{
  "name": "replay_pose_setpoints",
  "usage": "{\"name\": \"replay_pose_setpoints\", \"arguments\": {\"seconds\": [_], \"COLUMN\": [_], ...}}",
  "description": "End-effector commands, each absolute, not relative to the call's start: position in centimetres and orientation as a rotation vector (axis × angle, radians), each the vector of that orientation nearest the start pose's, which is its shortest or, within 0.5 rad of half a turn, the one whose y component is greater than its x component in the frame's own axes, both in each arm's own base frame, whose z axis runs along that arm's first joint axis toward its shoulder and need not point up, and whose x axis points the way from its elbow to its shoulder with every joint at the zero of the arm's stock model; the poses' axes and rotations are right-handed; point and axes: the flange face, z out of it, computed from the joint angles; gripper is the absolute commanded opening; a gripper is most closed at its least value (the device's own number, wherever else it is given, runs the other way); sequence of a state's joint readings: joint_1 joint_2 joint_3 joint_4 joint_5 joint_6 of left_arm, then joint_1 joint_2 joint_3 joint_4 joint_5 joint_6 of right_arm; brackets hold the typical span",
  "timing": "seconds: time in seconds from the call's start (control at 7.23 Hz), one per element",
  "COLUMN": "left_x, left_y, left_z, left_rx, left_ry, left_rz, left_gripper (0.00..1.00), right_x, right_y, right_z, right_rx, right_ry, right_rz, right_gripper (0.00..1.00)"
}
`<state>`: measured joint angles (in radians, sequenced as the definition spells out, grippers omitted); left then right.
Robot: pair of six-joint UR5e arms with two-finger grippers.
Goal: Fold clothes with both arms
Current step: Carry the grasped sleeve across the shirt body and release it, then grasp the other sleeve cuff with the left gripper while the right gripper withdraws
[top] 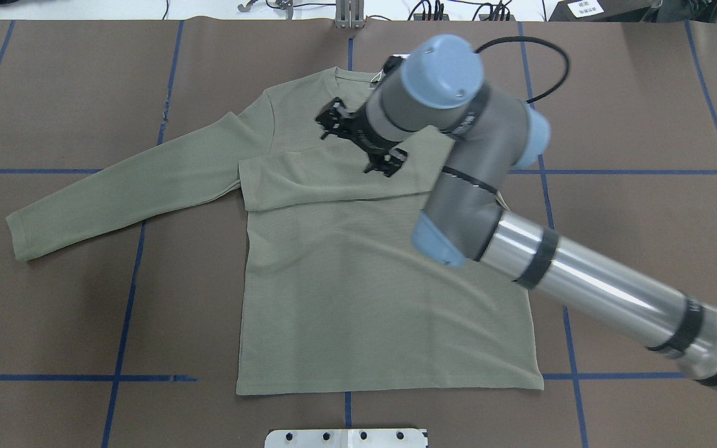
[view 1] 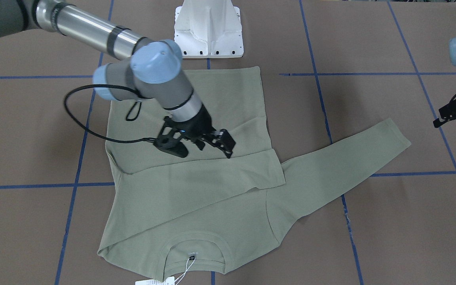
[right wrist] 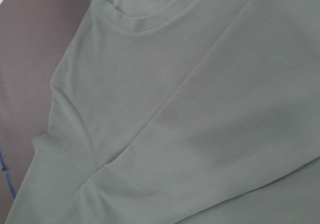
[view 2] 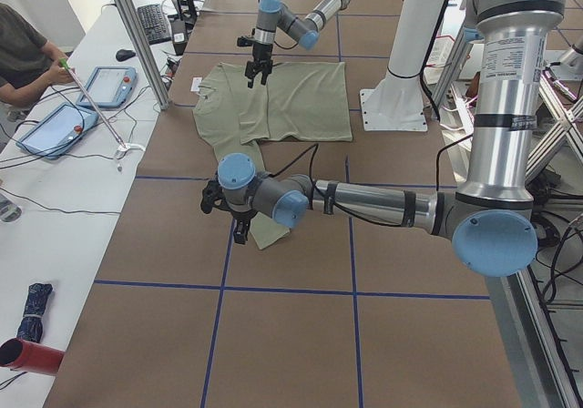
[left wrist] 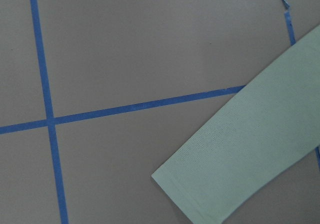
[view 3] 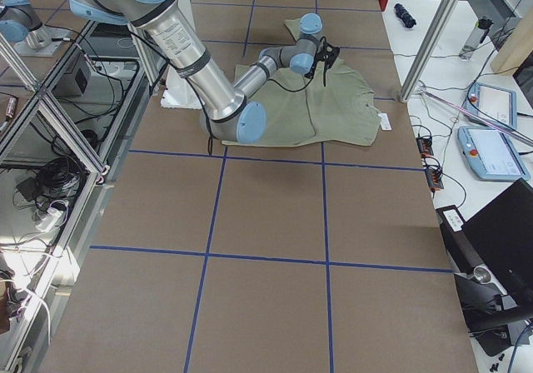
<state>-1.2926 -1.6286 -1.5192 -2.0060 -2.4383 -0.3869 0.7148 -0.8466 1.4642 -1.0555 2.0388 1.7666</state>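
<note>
Hang tag (view 1: 154, 282) — cropped at edge.

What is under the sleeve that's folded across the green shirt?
The folded sleeve lies flat on the front of the shirt, which rests on the brown table. The strip of shirt right below the sleeve is covered, so it cannot be seen.
</note>
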Motion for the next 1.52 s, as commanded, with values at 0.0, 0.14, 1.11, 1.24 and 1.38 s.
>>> {"name": "replay_pose_setpoints", "arguments": {"seconds": [0.0, 0.14, 1.11, 1.24, 1.38], "left_x": [13.5, 16.2, 19.8, 19.9, 19.9], "left_y": [-54.5, -53.8, -51.9, -51.8, -51.8], "left_z": [64.4, 64.3, 66.0, 66.3, 66.2], "left_rx": [0.034, 0.007, -0.059, -0.064, -0.063], "left_ry": [0.953, 0.959, 0.938, 0.936, 0.936], "left_rz": [0.045, 0.067, 0.105, 0.105, 0.106], "left_gripper": [0.98, 0.96, 0.81, 0.79, 0.77], "right_x": [-32.1, -27.0, -20.8, -20.8, -20.8], "right_y": [-54.3, -55.4, -55.0, -55.0, -55.0], "right_z": [30.5, 34.1, 41.2, 41.2, 41.1], "right_rx": [-0.129, -0.128, -0.056, -0.056, -0.054], "right_ry": [-1.186, -1.165, -1.098, -1.098, -1.099], "right_rz": [0.431, 0.471, 0.432, 0.434, 0.432], "right_gripper": [1.0, 1.0, 1.0, 1.0, 1.0]}}
